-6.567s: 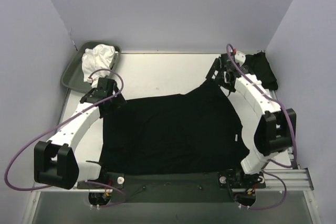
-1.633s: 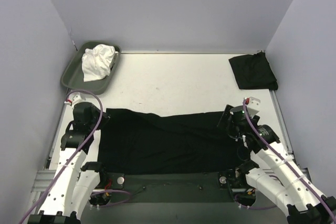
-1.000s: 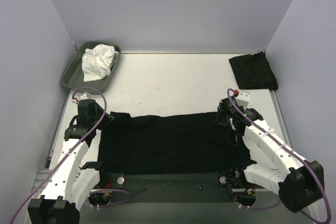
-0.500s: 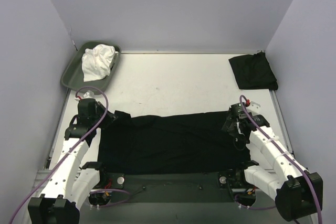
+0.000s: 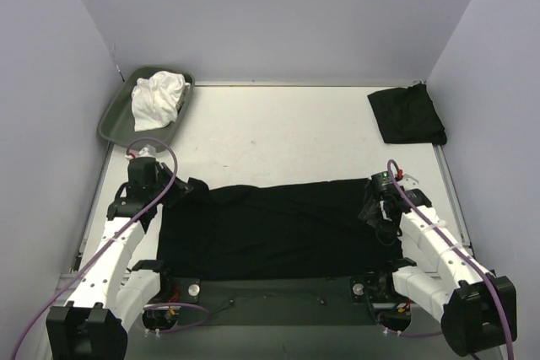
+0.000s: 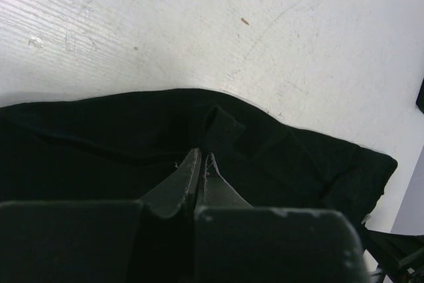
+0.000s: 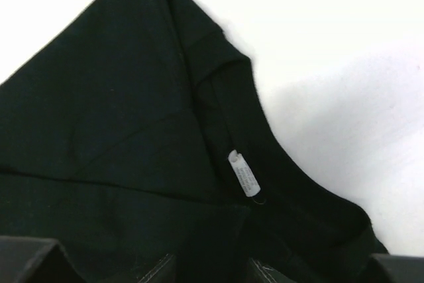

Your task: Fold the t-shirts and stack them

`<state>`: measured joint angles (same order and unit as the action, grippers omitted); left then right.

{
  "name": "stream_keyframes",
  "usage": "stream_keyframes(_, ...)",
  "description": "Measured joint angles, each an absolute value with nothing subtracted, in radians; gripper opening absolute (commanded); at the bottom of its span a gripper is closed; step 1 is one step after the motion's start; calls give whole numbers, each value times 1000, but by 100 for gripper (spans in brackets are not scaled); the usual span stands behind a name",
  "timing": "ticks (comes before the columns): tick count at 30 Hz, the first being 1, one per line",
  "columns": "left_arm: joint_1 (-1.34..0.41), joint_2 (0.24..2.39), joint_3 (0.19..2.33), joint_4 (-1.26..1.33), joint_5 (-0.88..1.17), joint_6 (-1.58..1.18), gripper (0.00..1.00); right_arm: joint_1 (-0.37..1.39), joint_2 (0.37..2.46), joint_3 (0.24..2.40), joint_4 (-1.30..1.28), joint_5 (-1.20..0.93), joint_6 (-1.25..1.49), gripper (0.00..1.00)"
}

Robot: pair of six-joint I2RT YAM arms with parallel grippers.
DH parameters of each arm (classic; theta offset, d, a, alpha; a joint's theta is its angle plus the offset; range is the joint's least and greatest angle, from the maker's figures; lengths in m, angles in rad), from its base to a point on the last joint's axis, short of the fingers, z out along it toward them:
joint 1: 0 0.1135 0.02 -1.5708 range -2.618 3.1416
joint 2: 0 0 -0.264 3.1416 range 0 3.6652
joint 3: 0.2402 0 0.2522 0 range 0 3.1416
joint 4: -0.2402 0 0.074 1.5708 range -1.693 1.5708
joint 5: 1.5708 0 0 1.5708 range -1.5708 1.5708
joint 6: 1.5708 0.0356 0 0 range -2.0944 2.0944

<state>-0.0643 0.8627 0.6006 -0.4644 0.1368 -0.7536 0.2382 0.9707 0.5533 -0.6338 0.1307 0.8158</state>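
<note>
Black cloth makes up both shirts on the white table [image 5: 278, 128]. Take the grey-green tray [image 5: 114, 122] in the far left corner as your landmark; a crumpled white cloth [image 5: 158, 99] lies in it.

The spread t-shirt [image 5: 270, 229] lies nearer to you than the tray and to its right. It is doubled over into a wide band. Its long axis runs left to right, along the table's near edge. Its left end sits almost straight toward you from the tray. Its neck points away from the tray, toward the right arm. The right wrist view shows the collar curve there, with a small white neck label [image 7: 244, 175] inside it.

The folded t-shirt [image 5: 407, 115] lies far across the table from the tray, about as far back, by the right wall. It is well apart from the spread one.

Your left gripper [image 6: 201, 158] is at the band's far corner on the tray's side. Its fingers are pressed together, pinching a small raised tuck of that cloth. Your right gripper [image 5: 374, 211] is low over the neck end, the end farthest from the tray. Only slivers of its fingers show in its wrist view, so you cannot tell whether it is gripping or parted.
</note>
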Motion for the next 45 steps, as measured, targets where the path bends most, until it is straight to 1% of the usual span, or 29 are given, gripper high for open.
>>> stream_keyframes(8,-64,883,601,-458,143,-747,0,184,937,536,-640,138,833,45)
stream_keyframes(14,-64,896,601,-457,144,-743,0,147,939,536,-640,142,839,43)
stream_keyframes(17,-64,900,601,-454,144,-743,0,144,955,536,-638,142,842,41)
stream_keyframes(18,-64,900,601,-453,144,-743,0,144,959,536,-637,142,842,38)
stream_keyframes(29,-64,905,601,-452,144,-731,0,130,1021,531,-593,142,850,29)
stream_keyframes(32,-64,908,601,-452,143,-724,0,125,1029,531,-583,142,849,22)
stream_keyframes(33,-64,910,601,-452,143,-723,0,121,1031,531,-581,142,849,15)
stream_keyframes(35,-64,912,601,-452,142,-720,0,114,1036,531,-577,144,846,9)
stream_keyframes(36,-64,913,601,-452,142,-719,0,110,1039,531,-574,146,847,1)
stream_keyframes(40,-64,915,602,-453,134,-712,0,97,1051,538,-566,162,841,0)
stream_keyframes(45,-56,933,631,-465,125,-690,0,91,1107,686,-562,179,812,0)
